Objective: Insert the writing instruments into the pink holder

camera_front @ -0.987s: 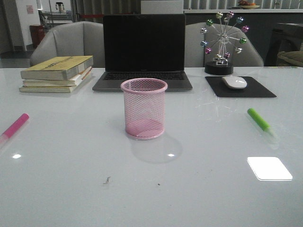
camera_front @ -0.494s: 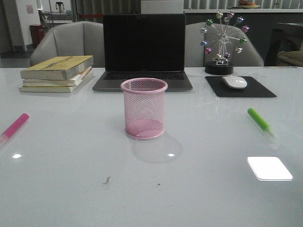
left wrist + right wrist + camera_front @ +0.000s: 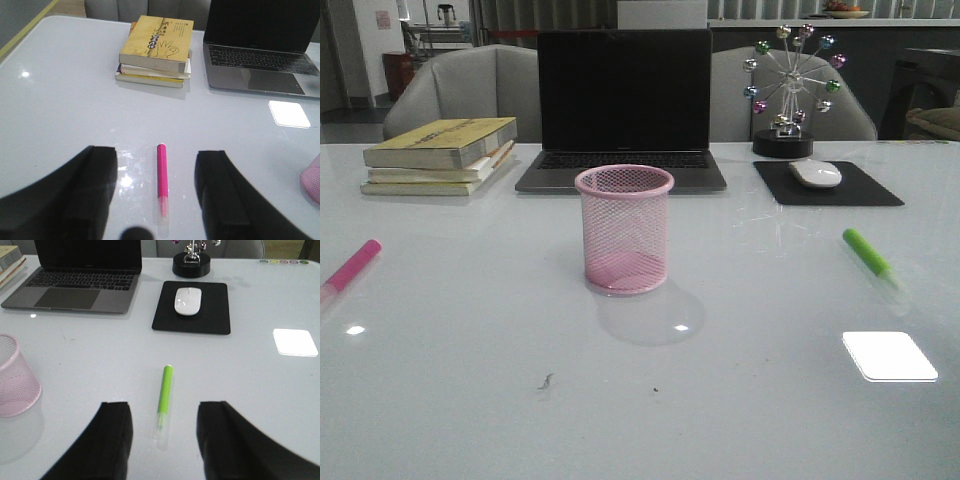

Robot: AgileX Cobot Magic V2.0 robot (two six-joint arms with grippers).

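Note:
The pink mesh holder stands upright at the table's middle, empty; part of it shows in the right wrist view and a sliver of the holder in the left wrist view. The hot pink marker lies flat at the far left; the same pink marker rests between the wide-apart fingers of my open left gripper, untouched. The green marker lies at the right; in the right wrist view that green marker sits between the fingers of my open right gripper, also untouched. Neither gripper shows in the front view.
A laptop stands open behind the holder. A stack of books lies at the back left. A white mouse rests on a black pad at the back right, with a ball-wheel ornament behind it.

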